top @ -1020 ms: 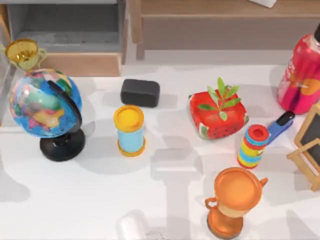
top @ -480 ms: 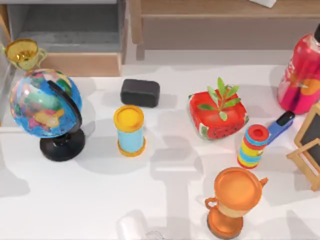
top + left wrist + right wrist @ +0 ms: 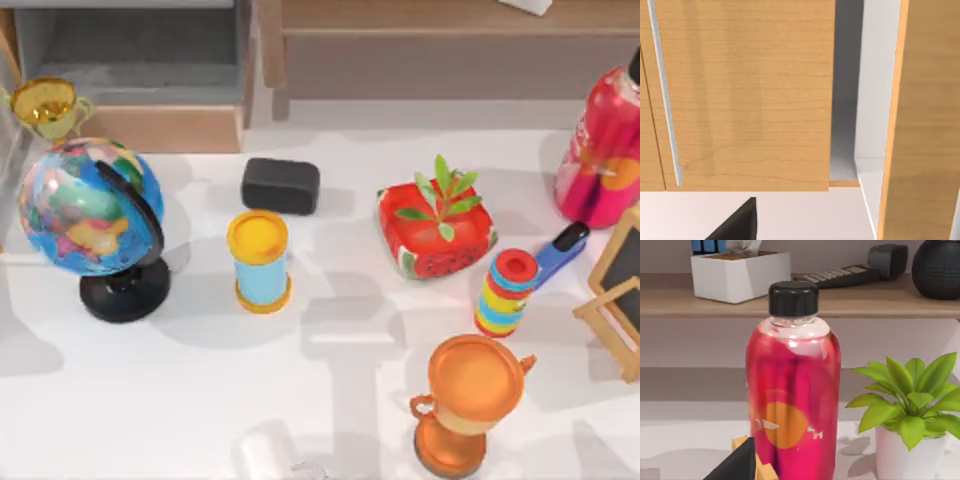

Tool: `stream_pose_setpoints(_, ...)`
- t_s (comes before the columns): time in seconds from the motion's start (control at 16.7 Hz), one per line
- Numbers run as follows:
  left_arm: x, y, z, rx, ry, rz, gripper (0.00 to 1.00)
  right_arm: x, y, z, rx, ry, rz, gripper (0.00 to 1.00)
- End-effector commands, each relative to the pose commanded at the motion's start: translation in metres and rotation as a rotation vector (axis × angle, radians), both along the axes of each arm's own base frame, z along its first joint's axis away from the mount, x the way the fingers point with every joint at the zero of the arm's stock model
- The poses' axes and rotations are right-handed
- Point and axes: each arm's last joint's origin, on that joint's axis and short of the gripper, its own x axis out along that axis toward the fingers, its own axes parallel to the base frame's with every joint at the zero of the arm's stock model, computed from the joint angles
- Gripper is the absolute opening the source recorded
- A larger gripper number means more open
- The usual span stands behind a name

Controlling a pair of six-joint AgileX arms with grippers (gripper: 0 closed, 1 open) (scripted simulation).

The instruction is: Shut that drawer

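Observation:
The drawer stands pulled out at the table's far left. Its light tan front board faces the table and its grey inside is open to the top view. In the left wrist view a tan wooden panel with a thin silver strip is close ahead, beside a grey gap and another wooden board. A dark tip of my left gripper shows at that view's edge. A like dark tip of my right gripper shows in front of a red bottle.
A globe and a gold cup stand right before the drawer front. Across the table are a black box, a yellow-topped cylinder, a red planter, an orange trophy and the red bottle. A longer wooden piece lines the far edge.

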Motion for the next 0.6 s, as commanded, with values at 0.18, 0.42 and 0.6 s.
stream_pose_setpoints(0.18, 0.0000, 0.0000, 0.0000, 0.000, 0.000, 0.000, 0.70, 0.0000, 0.0000, 0.0000, 0.000, 0.000, 0.000, 1.00)
stream_pose_setpoints(0.42, 0.0000, 0.0000, 0.0000, 0.000, 0.000, 0.000, 0.40, 0.0000, 0.0000, 0.0000, 0.000, 0.000, 0.000, 1.00)
stream_pose_setpoints(0.6, 0.0000, 0.0000, 0.0000, 0.000, 0.000, 0.000, 0.17, 0.0000, 0.0000, 0.0000, 0.000, 0.000, 0.000, 1.00)
